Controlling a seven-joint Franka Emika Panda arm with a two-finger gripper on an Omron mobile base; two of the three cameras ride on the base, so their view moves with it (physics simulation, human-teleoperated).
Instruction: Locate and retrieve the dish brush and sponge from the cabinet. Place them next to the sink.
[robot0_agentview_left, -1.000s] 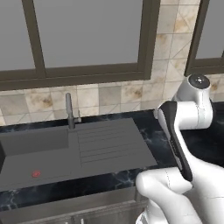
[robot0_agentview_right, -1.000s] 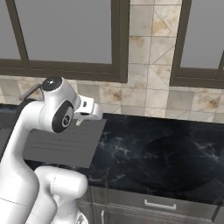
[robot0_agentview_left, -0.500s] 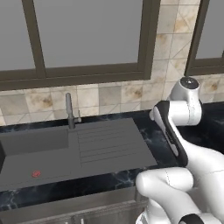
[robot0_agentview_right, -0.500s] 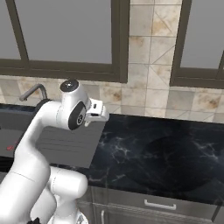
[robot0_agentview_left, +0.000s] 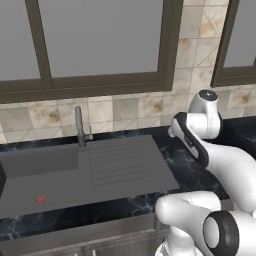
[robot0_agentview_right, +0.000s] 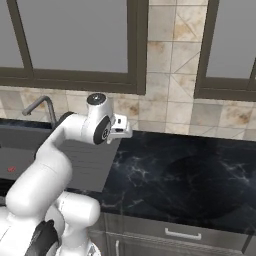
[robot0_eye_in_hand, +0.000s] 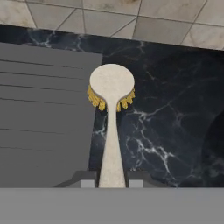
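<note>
A black marble counter (robot0_agentview_right: 190, 175) runs along the wall, veined with white. Behind it rises a backsplash (robot0_agentview_left: 135, 107) of beige and tan stone tiles. Above the tiles sit windows (robot0_agentview_left: 100, 37) with dark brown frames and flat grey panes; a second window (robot0_agentview_right: 232, 45) stands to the right. Below the counter edge is a grey drawer front with a small silver handle (robot0_agentview_right: 178, 233).

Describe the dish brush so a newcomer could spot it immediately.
Start at the sink with its ribbed drainboard. Over its edge and the black marble counter, the pincer grips a slim white handle: the dish brush, with a round pale head fringed by yellow bristles.
</note>
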